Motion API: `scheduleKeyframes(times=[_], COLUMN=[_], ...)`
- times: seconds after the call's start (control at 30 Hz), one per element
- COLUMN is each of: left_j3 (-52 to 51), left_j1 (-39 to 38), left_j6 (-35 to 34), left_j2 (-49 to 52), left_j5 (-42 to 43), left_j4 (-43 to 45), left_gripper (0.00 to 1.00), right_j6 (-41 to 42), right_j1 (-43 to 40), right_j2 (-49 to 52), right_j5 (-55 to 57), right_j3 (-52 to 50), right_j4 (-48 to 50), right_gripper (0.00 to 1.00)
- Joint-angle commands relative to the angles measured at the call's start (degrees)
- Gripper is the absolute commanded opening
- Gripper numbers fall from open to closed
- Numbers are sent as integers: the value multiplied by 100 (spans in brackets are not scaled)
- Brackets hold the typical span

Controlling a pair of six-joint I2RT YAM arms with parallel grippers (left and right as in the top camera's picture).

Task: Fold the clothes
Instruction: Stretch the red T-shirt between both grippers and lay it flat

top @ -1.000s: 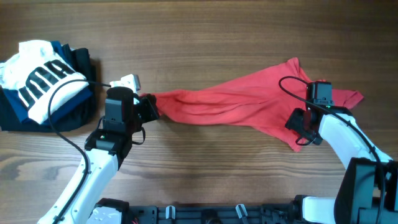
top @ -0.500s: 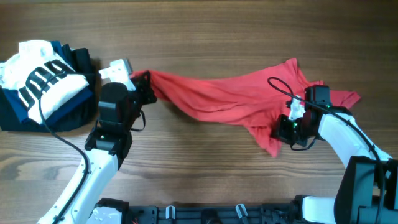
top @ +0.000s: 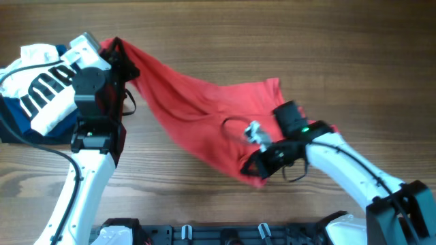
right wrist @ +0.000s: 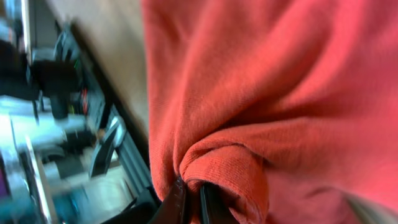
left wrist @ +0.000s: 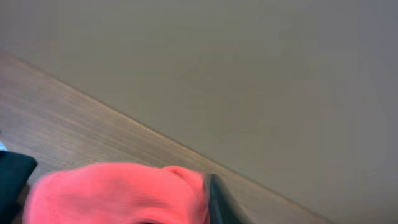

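— Wooden tabletop (top: 272,41), brown grain all over, and nearest the robot's base the right gripper (top: 257,165) sits low over it. What has it got?

— A corner of the red T-shirt (top: 197,109). Its wrist camera shows the two fingers pressed together with a thick roll of red knit pinched between them. A firm hold, I'd say.

— And the shirt from there?

— It runs away from that gripper on a slant, back and toward the robot's left, as one long rumpled band across the middle of the table. The far end is gathered at the left gripper (top: 117,58), which looks lifted beside the pile: a white garment with black block letters (top: 44,92) on a navy garment (top: 17,126).

— Is the left one clamped?

— Can't tell. From above, cloth is bunched right at its fingers, but the jaws are hidden. Its own camera gives only a hump of red at the bottom edge, one dark finger (left wrist: 217,199) beside it, and bare wall beyond the table.

— So what does the next move hang on?

— That long axis, I'd guess. Each arm has one end, so the shirt likely needs spreading flat before any fold. The right arm is nearer the low end, the left nearer the raised one. Only the overhead view shows the whole line, and only the right wrist view shows an actual grip.
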Motion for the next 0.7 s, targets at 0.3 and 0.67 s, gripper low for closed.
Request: scheduleKeyframes(times=[0.3, 0.67], left_j3=[94, 94], left_j1=[48, -669], left_j6=[0, 0], left_j2=[118, 118], left_j5=[1834, 3359], left_j4=[-3493, -4865], left_gripper=[100, 100], right_j6=[2643, 3418], right_j1=[470, -1290], right_j2=[-162, -741], right_j5=[2824, 4033], right_j3=[133, 396], right_j4=[1235, 348], right_gripper=[44, 66])
